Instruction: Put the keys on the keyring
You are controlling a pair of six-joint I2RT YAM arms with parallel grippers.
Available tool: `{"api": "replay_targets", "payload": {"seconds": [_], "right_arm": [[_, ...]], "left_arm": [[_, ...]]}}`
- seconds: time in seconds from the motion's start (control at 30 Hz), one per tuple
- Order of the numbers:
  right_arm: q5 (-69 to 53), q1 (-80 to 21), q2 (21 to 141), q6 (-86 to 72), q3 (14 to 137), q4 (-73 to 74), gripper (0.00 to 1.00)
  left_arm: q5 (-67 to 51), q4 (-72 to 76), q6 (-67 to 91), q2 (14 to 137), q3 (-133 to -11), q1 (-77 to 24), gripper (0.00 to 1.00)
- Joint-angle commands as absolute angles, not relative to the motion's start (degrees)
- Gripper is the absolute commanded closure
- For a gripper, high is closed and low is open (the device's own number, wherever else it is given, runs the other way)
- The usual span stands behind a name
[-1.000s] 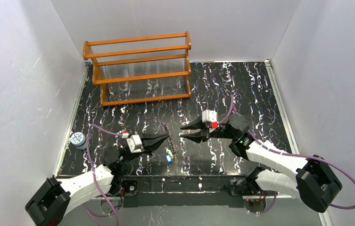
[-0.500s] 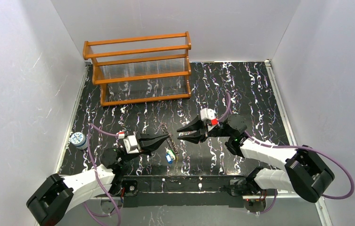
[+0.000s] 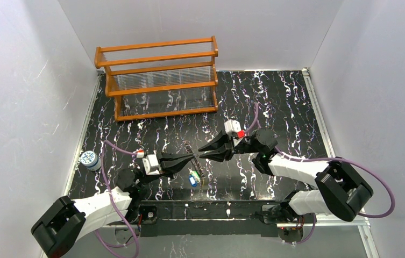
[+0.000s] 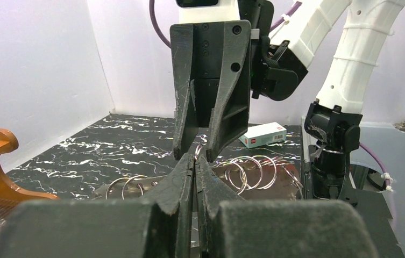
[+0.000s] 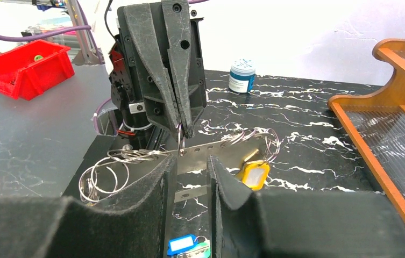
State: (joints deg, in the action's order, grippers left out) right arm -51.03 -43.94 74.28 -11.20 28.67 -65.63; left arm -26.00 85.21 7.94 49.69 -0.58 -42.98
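While my left gripper (image 4: 194,161) pinches the thin silvery wire keyring (image 4: 197,152) and my right gripper (image 5: 192,161) gapes empty opposite, the blue- and green-headed metal keys (image 5: 184,245) lie seemingly unthreaded on the table (image 3: 275,102).

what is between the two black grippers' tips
A small silvery wire ring, pinched in the left gripper, above a flat perforated metal strip; the right wrist view shows it.

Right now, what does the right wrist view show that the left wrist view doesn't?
Only right wrist: the yellow key, blue key, a blue-lidded jar, a red bin. Only left wrist: a white box. Both: the metal strip carrying keyrings, the wooden rack, and the left gripper pinching one keyring.
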Motion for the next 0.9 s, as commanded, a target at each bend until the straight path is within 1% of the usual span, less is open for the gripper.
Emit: {"api": "replay_targets", "payload": {"seconds": [0.0,0.1,0.23,0.4,0.47,0.53,0.57,0.6,0.63,0.73,0.77,0.83,0.87], "right_arm": [[-52.38,-44.49,75.2,-12.78,31.65,-70.88,0.66],[-52.45,-44.77,75.77,-12.77,32.22,-71.02,0.66],[-52.89,-45.09,76.58,-12.78,32.65,-71.02,0.71],[-53.02,-45.32,76.94,-13.09,32.64,-71.28,0.72],[-53.08,-45.37,77.15,-13.18,32.76,-71.13,0.77],[-53.17,-45.44,77.37,-13.1,32.93,-70.66,0.84],[-53.29,-45.43,77.5,-13.01,33.14,-70.19,0.89],[-53.44,-45.39,77.52,-12.8,33.33,-69.57,0.97],[-53.44,-45.43,77.45,-12.5,33.58,-68.62,0.99],[-53.11,-45.43,76.56,-10.38,34.56,-63.65,0.99],[-52.7,-45.39,76.03,-9.13,34.97,-61.09,0.99],[-51.93,-45.44,74.6,-5.43,36.06,-53.79,0.99],[-51.51,-45.4,73.4,-2.24,36.69,-49.68,0.99]], "left_arm": [[-26.49,88.77,8.04,49.82,-2.63,-43.18,1.0],[-26.54,88.84,8.13,50.05,-2.71,-43.16,1.0],[-26.55,88.86,8.09,50.1,-2.72,-43.17,1.0],[-26.31,88.87,8.09,49.91,-2.46,-43.2,1.0],[-26.38,88.88,8.13,50.04,-2.46,-43.16,1.0],[-26.56,88.93,8.17,50.1,-2.55,-43.18,1.0],[-26.64,88.94,8.24,50.1,-2.55,-43.18,1.0],[-26.71,88.95,8.27,50.1,-2.55,-43.16,1.0],[-26.78,88.95,8.26,50.03,-2.48,-43.15,1.0],[-26.58,88.86,8.2,49.83,-2.13,-43.15,1.0],[-26.4,88.86,8.18,49.77,-1.8,-43.15,0.94],[-25.93,88.44,8.13,49.44,-1.18,-43.15,0.77],[-25.81,87.73,7.86,49.13,-0.91,-43.15,0.71]]}}
